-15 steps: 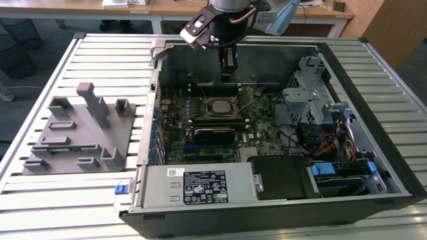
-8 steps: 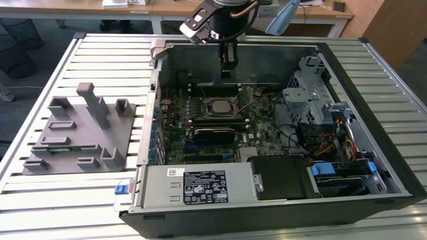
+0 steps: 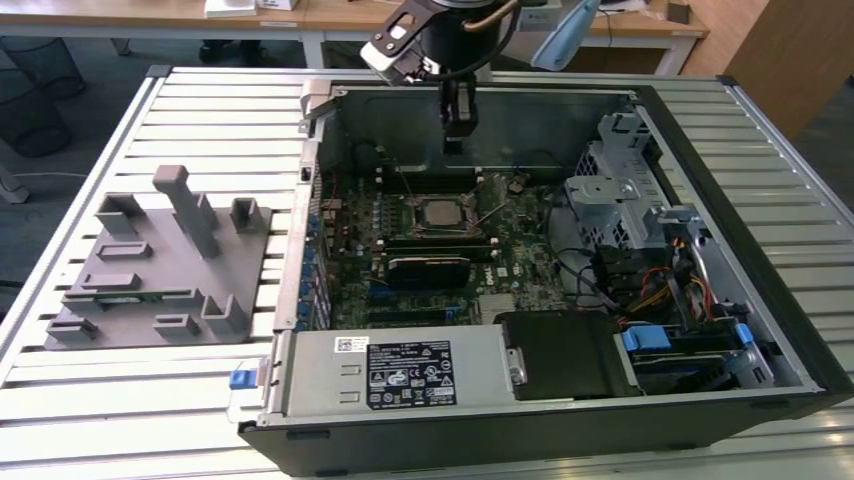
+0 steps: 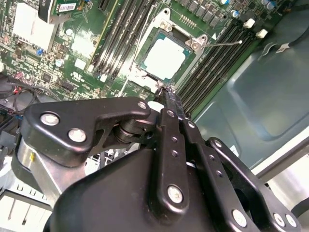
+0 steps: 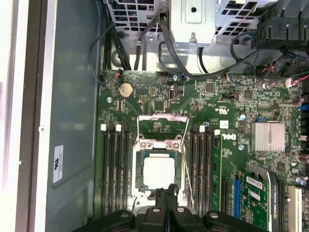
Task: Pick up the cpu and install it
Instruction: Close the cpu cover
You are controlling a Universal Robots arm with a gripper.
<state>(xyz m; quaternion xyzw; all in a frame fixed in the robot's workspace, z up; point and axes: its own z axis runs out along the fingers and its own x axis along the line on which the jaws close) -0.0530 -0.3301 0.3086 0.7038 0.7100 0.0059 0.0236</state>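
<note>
- One cpu, one gripper.
- The cpu lies flat in the motherboard socket, silvery plate up; it is square, with no long axis.
- It sits mid-frame in the exterior view.
- Gripper fingers are pressed together, empty, above the cpu's edge.
- The exterior view adds a grey fixture block at left.

Slatted table (pale), wooden desks — dark floor

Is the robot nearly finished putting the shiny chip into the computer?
Nearly, it seems. Done: the cpu already lies in its socket on the green board. In hand: nothing. The gripper hangs above the chip, jaws together and empty. Left: the socket's metal frame looks flipped open, not clamped over the chip.
</note>
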